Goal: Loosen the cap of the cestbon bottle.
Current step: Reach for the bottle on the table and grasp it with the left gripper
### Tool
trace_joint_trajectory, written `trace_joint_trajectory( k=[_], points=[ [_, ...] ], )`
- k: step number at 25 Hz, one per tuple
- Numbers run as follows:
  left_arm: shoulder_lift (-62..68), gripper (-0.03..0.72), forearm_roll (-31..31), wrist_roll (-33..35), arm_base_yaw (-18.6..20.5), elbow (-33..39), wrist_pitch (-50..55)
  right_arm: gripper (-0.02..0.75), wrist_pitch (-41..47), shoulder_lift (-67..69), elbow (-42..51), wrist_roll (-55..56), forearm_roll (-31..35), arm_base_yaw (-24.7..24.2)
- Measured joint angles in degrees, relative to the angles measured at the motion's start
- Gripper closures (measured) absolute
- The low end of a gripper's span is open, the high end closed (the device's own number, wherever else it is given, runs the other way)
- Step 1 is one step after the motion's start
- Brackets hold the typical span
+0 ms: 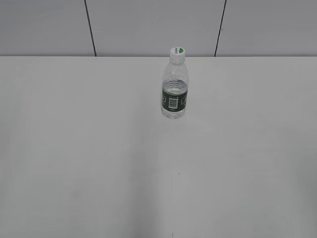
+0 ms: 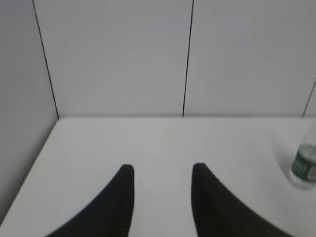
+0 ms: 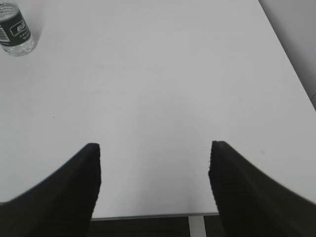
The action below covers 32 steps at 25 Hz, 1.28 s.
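I am seeing the cestbon bottle (image 1: 174, 91) standing upright far back on the surface (image 1: 74, 163), cap (image 1: 177, 51) on, and with both the left claw (image 2: 163, 170) and right claw (image 3: 154, 148) spread empty, I am planning one steadying the body while the other twists.

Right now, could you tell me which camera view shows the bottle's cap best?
The exterior view: the cap sits in full sight on the upright cestbon bottle. The left wrist view catches only the bottle's lower body at its right edge; the right wrist view only its lower part, top left. Neither shows the cap.
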Motion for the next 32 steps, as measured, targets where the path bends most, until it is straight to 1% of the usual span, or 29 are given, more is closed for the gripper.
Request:
trace_joint_trajectory(
  k=[6, 8, 12, 22, 26, 30, 32],
  points=[
    [11.7, 0.447, -0.2, 0.0, -0.1, -0.1, -17.9, 0.209, 0.0, 0.0, 0.0, 0.0, 0.0, 0.0],
    [15.6, 0.447, -0.1, 0.0, -0.8, -0.1, -22.9, 0.209, 0.0, 0.0, 0.0, 0.0, 0.0, 0.0],
    [24.2, 0.447, 2.3, 0.0, -2.4, -0.1, -31.5, 0.209, 0.0, 0.0, 0.0, 0.0, 0.0, 0.0],
    [46.1, 0.447, 4.1, 0.0, -2.5, -0.1, -47.2, 0.209, 0.0, 0.0, 0.0, 0.0, 0.0, 0.0],
    [52.6, 0.447, 6.9, 0.0, -2.7, -0.1, -52.9, 0.209, 0.0, 0.0, 0.0, 0.0, 0.0, 0.0],
    [60.6, 0.447, 10.1, 0.0, -4.8, -0.1, -58.6, 0.209, 0.0, 0.0, 0.0, 0.0, 0.0, 0.0],
    [64.8, 0.447, 11.1, 0.0, -6.4, -0.1, -62.7, 0.209, 0.0, 0.0, 0.0, 0.0, 0.0, 0.0]
  ],
)
